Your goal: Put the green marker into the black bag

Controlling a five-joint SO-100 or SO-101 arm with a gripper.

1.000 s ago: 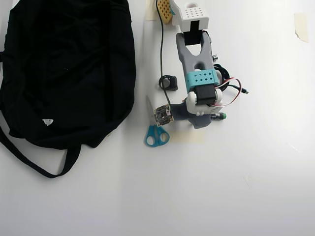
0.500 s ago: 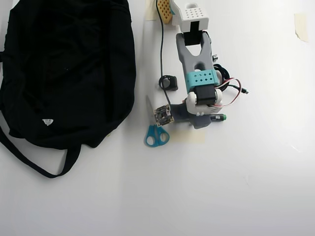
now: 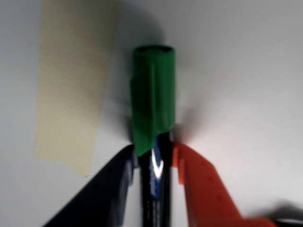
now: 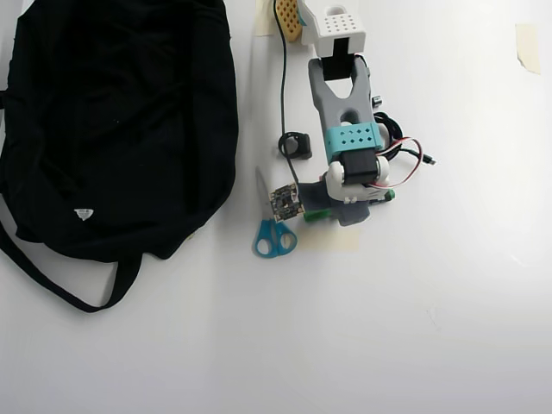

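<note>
In the wrist view the gripper is clenched on the green marker: a dark finger presses the barrel from the left and an orange finger from the right, just below the green cap. The cap points to the far side of the picture, over the white table, with a strip of beige tape just to its left. The grip sits near the cap end, so most of the barrel runs back under the wrist. That looks secure, though I would keep the squeeze firm and lift slowly so the marker does not pivot.

In the overhead view the arm reaches down from the top edge, and the marker shows only as a green bit on either side of the wrist, right of the scissors. The black bag lies well apart to the left, its strap trailing toward the near edge. Its opening cannot be made out. My judgement is to raise the marker clear of the scissors first, swing left, and release only once it is over the bag, not over its edge.
</note>
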